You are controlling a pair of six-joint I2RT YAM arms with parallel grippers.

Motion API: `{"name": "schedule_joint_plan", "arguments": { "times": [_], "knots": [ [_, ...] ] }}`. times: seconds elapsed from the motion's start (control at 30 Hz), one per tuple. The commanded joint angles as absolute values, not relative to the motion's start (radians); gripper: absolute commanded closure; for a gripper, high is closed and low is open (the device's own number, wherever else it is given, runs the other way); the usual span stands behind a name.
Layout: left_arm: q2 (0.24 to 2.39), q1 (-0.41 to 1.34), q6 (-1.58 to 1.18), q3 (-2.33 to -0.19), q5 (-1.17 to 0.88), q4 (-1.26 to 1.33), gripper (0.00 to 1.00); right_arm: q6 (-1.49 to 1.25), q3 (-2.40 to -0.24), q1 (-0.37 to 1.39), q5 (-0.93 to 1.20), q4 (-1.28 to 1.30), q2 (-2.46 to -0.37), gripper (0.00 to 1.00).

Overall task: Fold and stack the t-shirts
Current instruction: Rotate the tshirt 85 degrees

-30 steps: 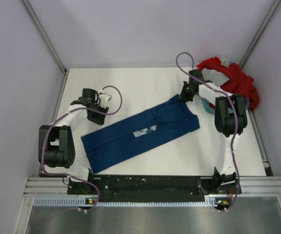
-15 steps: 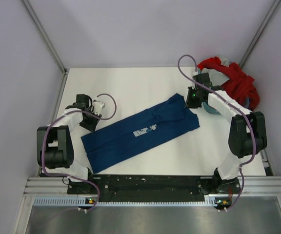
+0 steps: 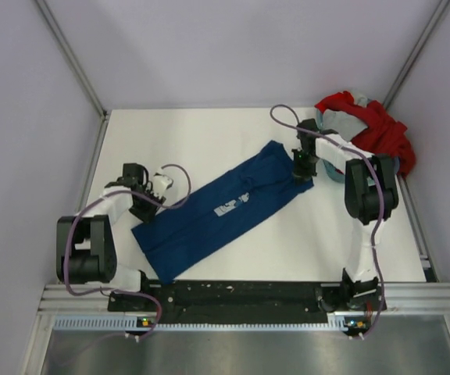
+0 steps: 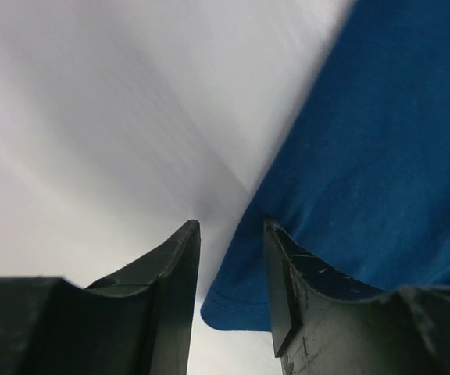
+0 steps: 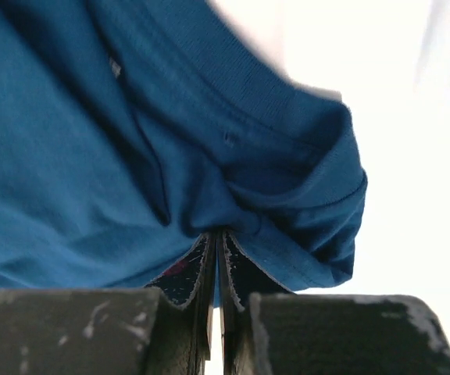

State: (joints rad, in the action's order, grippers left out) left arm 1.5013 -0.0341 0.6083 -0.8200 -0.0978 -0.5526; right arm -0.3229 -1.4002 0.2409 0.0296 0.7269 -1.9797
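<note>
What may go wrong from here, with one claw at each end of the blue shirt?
The left claw is open, and only the hem of the navy t-shirt lies between its fingers, so it may close on too little cloth and slip. The right claw pinches a bunched fold; pulling could wrinkle the folded shirt.

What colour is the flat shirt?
The shirt is navy blue with a small pale print; best seen in top external.
</note>
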Motion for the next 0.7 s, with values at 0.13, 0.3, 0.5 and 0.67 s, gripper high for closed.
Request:
{"name": "schedule_joint_plan", "arguments": {
  "times": [0.13,0.3,0.5,0.67],
  "knots": [
    [1.299,0.251,0.741,-0.615,-0.205,-0.695,0.57,-0.356,-2.174,0.195,0.279,0.724,-2.509,0.98],
    [1.243,0.374,0.717,-0.635,-0.353,-0.793,0.57,-0.431,-2.408,0.173,0.504,0.619,-2.609,0.91],
    [1.155,0.353,0.741,-0.724,-0.344,-0.891,0.55,-0.306,-2.284,0.175,0.586,0.508,-2.341,0.58],
    [1.128,0.353,0.831,-0.824,-0.431,-0.989,0.52,-0.082,-1.877,0.286,0.658,0.415,-1.951,0.44]
  ]
}}
